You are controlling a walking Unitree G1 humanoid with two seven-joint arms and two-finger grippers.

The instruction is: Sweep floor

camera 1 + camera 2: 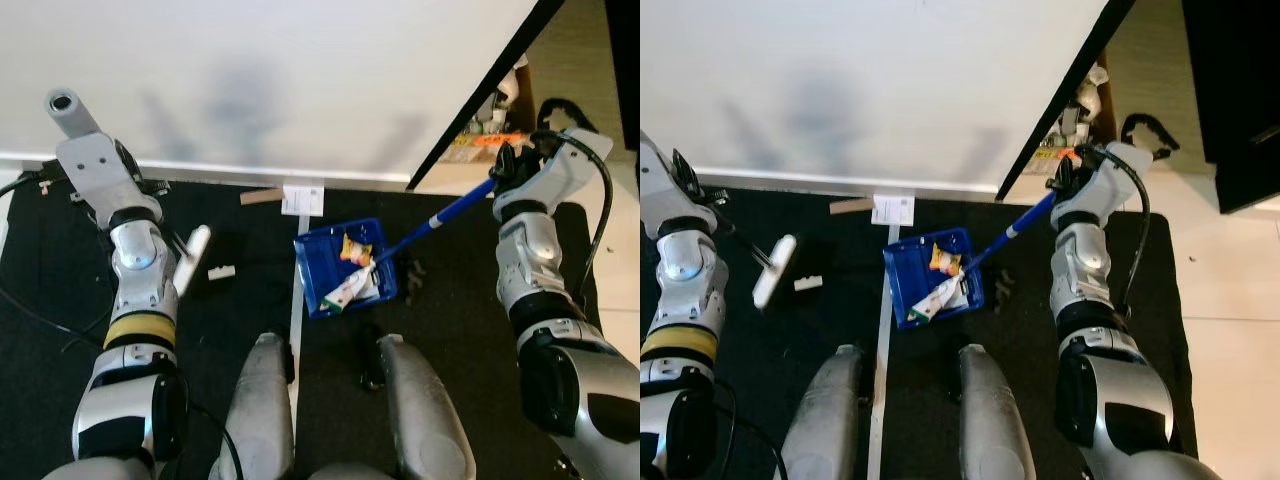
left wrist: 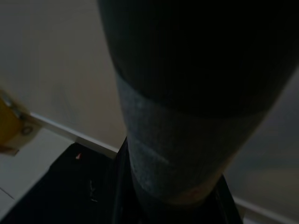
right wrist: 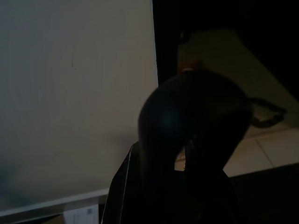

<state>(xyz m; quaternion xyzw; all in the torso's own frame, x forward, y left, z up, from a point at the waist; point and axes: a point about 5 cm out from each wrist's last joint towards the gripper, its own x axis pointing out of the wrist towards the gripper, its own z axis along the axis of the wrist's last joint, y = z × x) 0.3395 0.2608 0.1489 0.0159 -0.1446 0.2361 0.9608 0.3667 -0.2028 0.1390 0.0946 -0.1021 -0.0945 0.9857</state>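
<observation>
Two robot knees (image 1: 262, 400), one blue dustpan (image 1: 318, 262), three scraps inside

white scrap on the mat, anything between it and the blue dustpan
Nothing solid visible. The white scrap lies on the black mat left of the blue dustpan; only a flat pale tape strip runs between them.

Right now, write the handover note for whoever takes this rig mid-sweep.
Right tool: shut on the blue dustpan handle, held up by the wall corner.
Left tool: holds the brush over the black mat; its grip is not clear to see.
Blue dustpan: on the mat ahead of the robot's feet.
Done: wrappers are already in the pan.
Left: a small white scrap by the brush, and a brown strip and a white paper along the wall. Sweep them in, then empty the pan.
</observation>
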